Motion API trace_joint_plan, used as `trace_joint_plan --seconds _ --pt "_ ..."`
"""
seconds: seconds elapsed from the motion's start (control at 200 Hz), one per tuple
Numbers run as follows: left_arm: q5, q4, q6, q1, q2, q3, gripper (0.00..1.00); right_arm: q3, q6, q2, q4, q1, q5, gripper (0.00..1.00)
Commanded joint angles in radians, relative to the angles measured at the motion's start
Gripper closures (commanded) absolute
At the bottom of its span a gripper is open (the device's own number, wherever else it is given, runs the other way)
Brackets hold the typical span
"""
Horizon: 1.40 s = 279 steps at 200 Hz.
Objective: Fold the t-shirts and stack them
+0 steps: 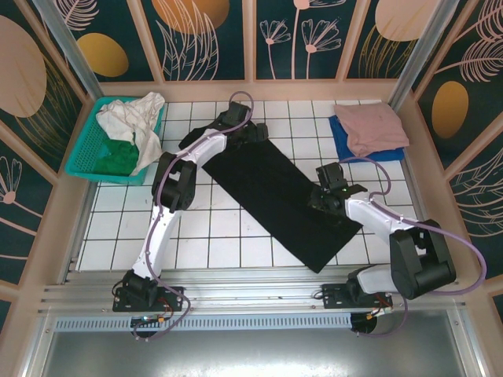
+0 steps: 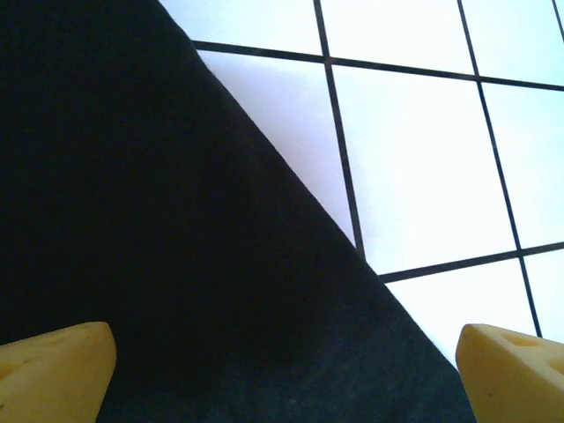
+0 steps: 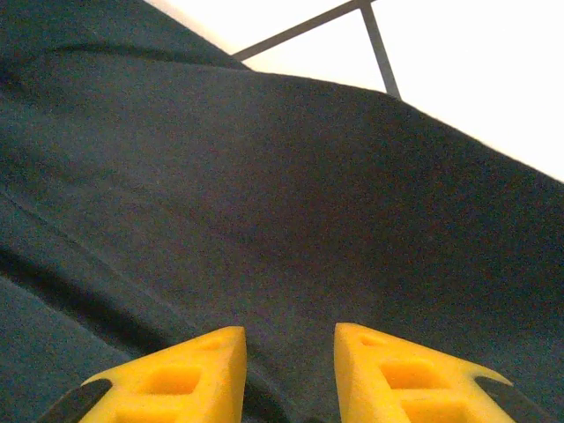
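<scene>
The black t-shirt (image 1: pixel 283 200) lies folded into a long strip, running diagonally from the back left to the front right of the tiled table. My left gripper (image 1: pixel 253 130) is at its far end. In the left wrist view that gripper (image 2: pixel 282 379) stands wide open just above the black cloth (image 2: pixel 159 220), by its straight edge. My right gripper (image 1: pixel 324 194) is over the strip's right side. Its yellow fingers (image 3: pixel 189 374) are partly open, with the black t-shirt (image 3: pixel 291 194) beneath the gap (image 3: pixel 289 370). A folded dusty-pink t-shirt (image 1: pixel 371 126) rests on a blue one (image 1: pixel 343 133) at the back right.
A teal mesh basket (image 1: pixel 88 149) at the back left holds white cloth (image 1: pixel 135 118) and green cloth (image 1: pixel 119 155). White tiles (image 1: pixel 204 236) lie bare in front of the strip. Patterned walls enclose the table on three sides.
</scene>
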Motion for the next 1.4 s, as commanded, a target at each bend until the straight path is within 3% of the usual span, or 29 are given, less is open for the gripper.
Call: trace_joint_plan --seconds 0.0,0.19,0.31,0.51,0.781,0.976,1.211,1.391 --pt "0.187 0.096 -0.066 0.012 0.106 0.024 0.02 0.06 0.017 0.253 0.026 0.127 0.01 0.7" --pt "0.386 0.181 -0.162 0.012 0.241 0.183 0.02 0.06 0.145 0.272 0.008 0.338 -0.016 0.7" --pt "0.437 0.22 -0.211 0.011 0.27 0.233 0.01 0.109 0.209 0.287 -0.03 0.449 -0.015 0.7" --pt "0.462 0.231 -0.211 0.01 0.198 0.227 0.02 0.204 0.209 0.291 -0.056 0.497 0.018 0.7" --pt "0.289 0.079 -0.078 0.025 -0.042 0.142 0.01 0.268 0.102 0.194 -0.087 0.38 0.132 0.69" --pt "0.039 0.06 -0.057 0.029 -0.218 -0.168 0.01 0.212 0.051 0.223 0.002 0.301 0.095 0.69" --pt "-0.037 0.001 -0.108 0.036 -0.129 -0.202 0.01 0.173 0.042 0.298 0.072 0.3 0.073 0.7" --pt "-0.008 -0.006 -0.13 0.038 -0.016 -0.122 0.01 0.142 0.073 0.328 0.108 0.325 0.024 0.7"
